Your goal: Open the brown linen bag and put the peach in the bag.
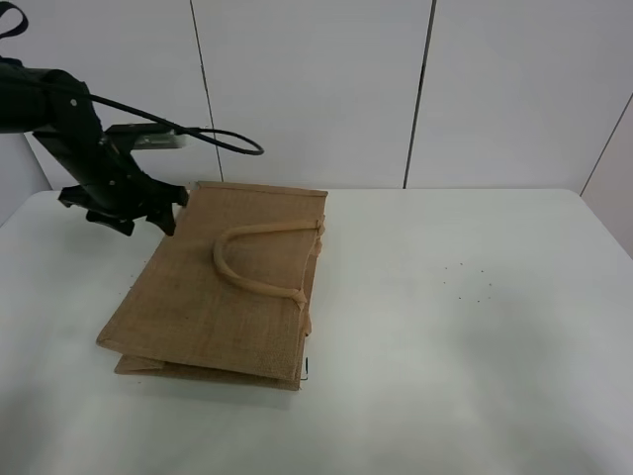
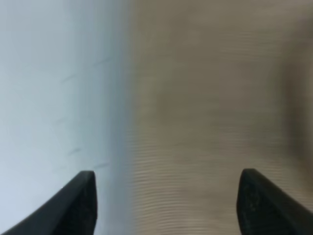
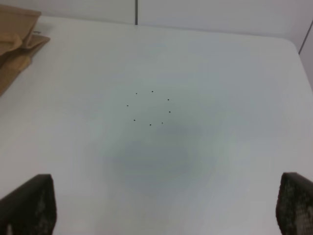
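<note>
The brown linen bag (image 1: pixel 223 297) lies flat and closed on the white table, its loop handles (image 1: pixel 259 259) resting on top. My left gripper (image 1: pixel 138 220) is open and hovers at the bag's far left edge. In the blurred left wrist view, the left gripper (image 2: pixel 167 172) straddles the border between the bag's cloth (image 2: pixel 220 98) and the table. My right gripper (image 3: pixel 168 177) is open over bare table and is out of the high view. A corner of the bag (image 3: pixel 14 39) shows far off in the right wrist view. The peach is not in view.
The white table (image 1: pixel 475 327) stretches to the right of the bag and has a small ring of dark dots (image 1: pixel 467 282), also seen in the right wrist view (image 3: pixel 149 107). A white panelled wall stands behind. A black cable (image 1: pixel 213 137) loops off the left arm.
</note>
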You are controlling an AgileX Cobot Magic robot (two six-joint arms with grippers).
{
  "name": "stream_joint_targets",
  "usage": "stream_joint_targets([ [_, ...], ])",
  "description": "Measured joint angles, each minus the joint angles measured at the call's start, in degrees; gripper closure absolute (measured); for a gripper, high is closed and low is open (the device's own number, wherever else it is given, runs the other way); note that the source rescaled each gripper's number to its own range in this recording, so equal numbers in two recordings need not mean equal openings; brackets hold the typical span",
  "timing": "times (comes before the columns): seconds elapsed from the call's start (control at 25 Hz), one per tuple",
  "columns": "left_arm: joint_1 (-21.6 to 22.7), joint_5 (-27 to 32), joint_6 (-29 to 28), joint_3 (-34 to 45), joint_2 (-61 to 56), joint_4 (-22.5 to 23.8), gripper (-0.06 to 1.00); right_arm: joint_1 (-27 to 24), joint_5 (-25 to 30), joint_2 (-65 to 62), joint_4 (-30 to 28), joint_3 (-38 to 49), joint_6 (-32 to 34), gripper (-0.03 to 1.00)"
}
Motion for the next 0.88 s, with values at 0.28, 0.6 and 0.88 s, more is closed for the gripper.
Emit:
stream_joint_targets([
  [0.28,5.44,6.98,0.93,-2.75,0.07,0.31,0.01,0.0,0.0,0.0,0.0,0.0,0.02,-0.03],
  [0.6,3.79,18.56,1.84,-1.0,-5.72,-2.07,0.01,0.0,0.0,0.0,0.0,0.0,0.02,-0.03],
  [0.88,3.73,22.77,1.79,9.4,-17.5,-1.37,0.01,0.0,0.0,0.0,0.0,0.0,0.02,-0.03],
])
